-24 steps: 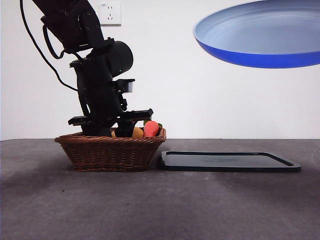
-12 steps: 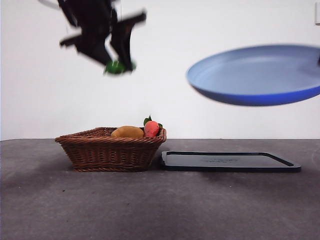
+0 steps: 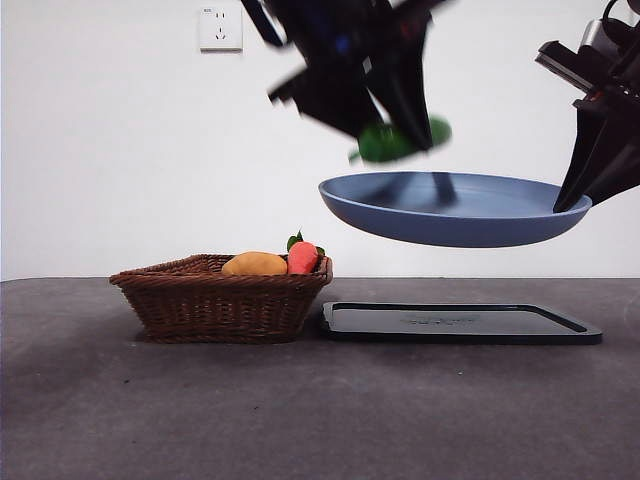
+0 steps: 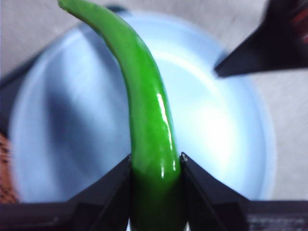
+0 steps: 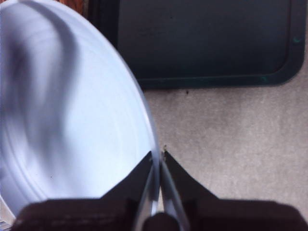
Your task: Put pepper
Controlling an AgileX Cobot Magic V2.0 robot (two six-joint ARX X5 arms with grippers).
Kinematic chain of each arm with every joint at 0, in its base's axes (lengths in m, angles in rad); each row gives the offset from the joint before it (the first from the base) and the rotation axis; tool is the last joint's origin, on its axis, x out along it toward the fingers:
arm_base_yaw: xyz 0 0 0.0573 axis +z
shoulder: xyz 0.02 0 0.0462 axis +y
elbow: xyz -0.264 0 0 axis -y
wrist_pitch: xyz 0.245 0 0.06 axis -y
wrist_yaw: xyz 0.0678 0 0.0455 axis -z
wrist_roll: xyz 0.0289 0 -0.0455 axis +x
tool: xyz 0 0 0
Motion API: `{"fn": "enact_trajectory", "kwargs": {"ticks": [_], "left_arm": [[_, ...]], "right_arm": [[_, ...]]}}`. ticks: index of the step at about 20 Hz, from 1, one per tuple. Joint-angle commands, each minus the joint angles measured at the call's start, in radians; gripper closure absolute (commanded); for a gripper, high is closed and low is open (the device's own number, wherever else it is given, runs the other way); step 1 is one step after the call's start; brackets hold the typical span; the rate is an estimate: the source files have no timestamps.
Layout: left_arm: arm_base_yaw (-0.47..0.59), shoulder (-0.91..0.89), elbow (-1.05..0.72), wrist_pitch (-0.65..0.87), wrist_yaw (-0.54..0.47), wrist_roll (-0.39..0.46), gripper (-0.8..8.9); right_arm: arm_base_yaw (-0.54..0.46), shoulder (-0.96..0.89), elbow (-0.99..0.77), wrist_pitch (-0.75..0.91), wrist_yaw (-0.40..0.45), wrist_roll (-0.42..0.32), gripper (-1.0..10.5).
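My left gripper (image 3: 400,120) is shut on the long glossy green pepper (image 4: 147,110) and holds it in the air just above the blue plate (image 3: 450,208); the pepper shows in the front view (image 3: 395,140) too. My right gripper (image 5: 158,159) is shut on the plate's rim and holds the plate in the air above the black tray (image 3: 455,322). In the front view the right gripper (image 3: 585,195) comes in at the right edge. The plate fills the left wrist view (image 4: 216,125) behind the pepper.
A wicker basket (image 3: 220,300) stands on the grey table left of the tray, with an orange-yellow fruit (image 3: 254,264) and a small red fruit (image 3: 302,257) in it. The tray also shows in the right wrist view (image 5: 202,43). A wall socket (image 3: 220,27) is on the white wall.
The left gripper rose from the basket with the pepper and moved right to above the plate. The plate came lower and further left, and the right gripper entered the view.
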Motion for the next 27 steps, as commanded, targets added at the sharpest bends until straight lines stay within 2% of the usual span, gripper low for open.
{"fn": "enact_trajectory", "kwargs": {"ticks": [1,7,11,17,20,24,27], "left_arm": [[-0.013,0.060,0.017,0.027,-0.002,0.028,7.31],[-0.019,0.102,0.017,0.023,0.006,0.027,7.12],[-0.038,0.102,0.017,0.005,0.005,0.027,5.91],[-0.038,0.086,0.017,-0.007,0.003,0.027,5.90],[-0.038,0.051,0.017,-0.010,0.003,0.027,5.50],[-0.038,-0.017,0.021,-0.022,0.003,0.028,5.51],[-0.036,-0.082,0.021,-0.044,0.001,0.028,5.51]], "right_arm": [[0.000,0.010,0.013,0.006,-0.008,0.014,9.4],[0.000,0.010,0.013,0.006,-0.006,0.017,9.4],[0.000,0.010,0.013,0.006,-0.005,0.017,9.4],[0.000,0.010,0.013,-0.002,-0.002,0.024,9.4],[0.000,0.010,0.013,-0.010,0.000,0.031,9.4],[0.000,0.017,0.013,-0.012,0.051,0.050,9.4],[-0.010,0.060,0.013,-0.003,0.052,0.058,9.4]]}}
